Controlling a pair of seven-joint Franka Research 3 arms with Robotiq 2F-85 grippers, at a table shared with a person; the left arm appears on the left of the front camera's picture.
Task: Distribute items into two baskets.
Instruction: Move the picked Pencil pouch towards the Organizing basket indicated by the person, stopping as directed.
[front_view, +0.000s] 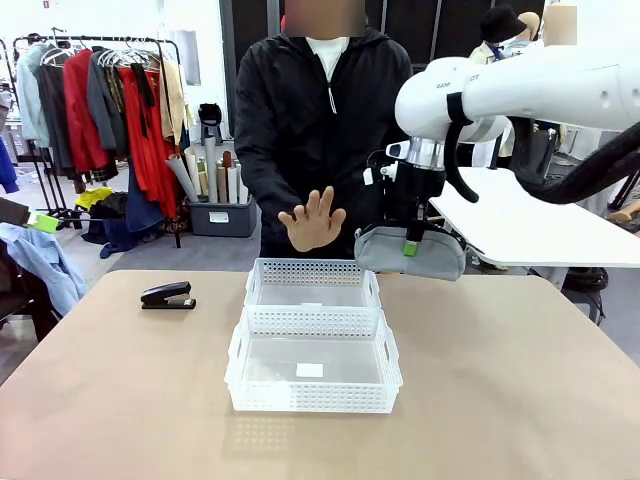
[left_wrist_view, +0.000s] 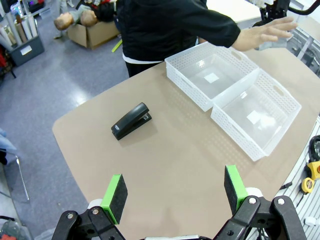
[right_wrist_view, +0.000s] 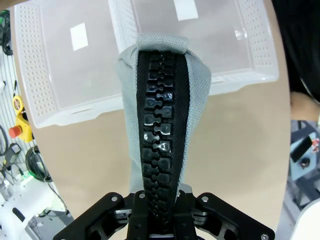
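My right gripper (front_view: 411, 243) is shut on the soft grey zip pouch (front_view: 440, 258) and holds it in the air above the table's far edge, just right of the smaller white basket (front_view: 312, 283). The larger basket (front_view: 313, 388) with cut-out handles stands directly in front of it; both look empty. In the right wrist view the pouch (right_wrist_view: 160, 100) with its black zip hangs from the shut right gripper (right_wrist_view: 160, 210) over the two baskets (right_wrist_view: 30, 75). The black stapler (front_view: 168, 296) lies on the table at the left. My left gripper (left_wrist_view: 175, 192) is open high above the table, with the stapler (left_wrist_view: 131, 120) ahead of it.
A person stands at the far side with one hand (front_view: 312, 220) raised, palm out, above the smaller basket. A white table (front_view: 540, 225) stands behind at the right, a clothes rack (front_view: 110, 100) at the left. Bare tabletop (front_view: 520, 380) lies right of the baskets.
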